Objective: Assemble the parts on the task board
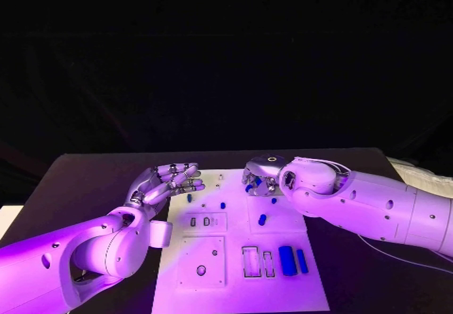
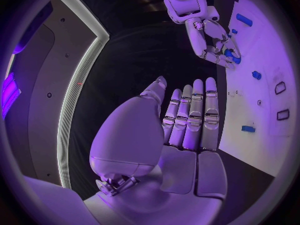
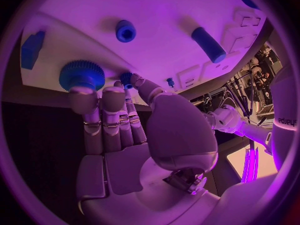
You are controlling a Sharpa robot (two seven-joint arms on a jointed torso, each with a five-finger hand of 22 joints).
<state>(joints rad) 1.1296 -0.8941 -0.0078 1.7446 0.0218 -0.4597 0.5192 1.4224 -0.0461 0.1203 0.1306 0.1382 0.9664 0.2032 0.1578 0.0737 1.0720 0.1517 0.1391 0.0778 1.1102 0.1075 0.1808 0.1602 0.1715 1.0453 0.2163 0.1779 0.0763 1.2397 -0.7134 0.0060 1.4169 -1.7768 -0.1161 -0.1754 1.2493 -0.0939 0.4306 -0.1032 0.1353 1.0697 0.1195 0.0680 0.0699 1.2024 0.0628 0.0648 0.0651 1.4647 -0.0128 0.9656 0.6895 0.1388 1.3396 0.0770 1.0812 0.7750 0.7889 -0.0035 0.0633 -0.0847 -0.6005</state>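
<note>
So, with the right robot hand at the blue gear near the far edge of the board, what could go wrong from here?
1. The right robot hand touches the blue gear with its fingertips only; the gear could slip or tilt.
2. A small blue peg stands right beside those fingers and could be knocked.
3. The left robot hand hovers open at the task board edge, well above a small blue part; a careless move down might push it.
</note>
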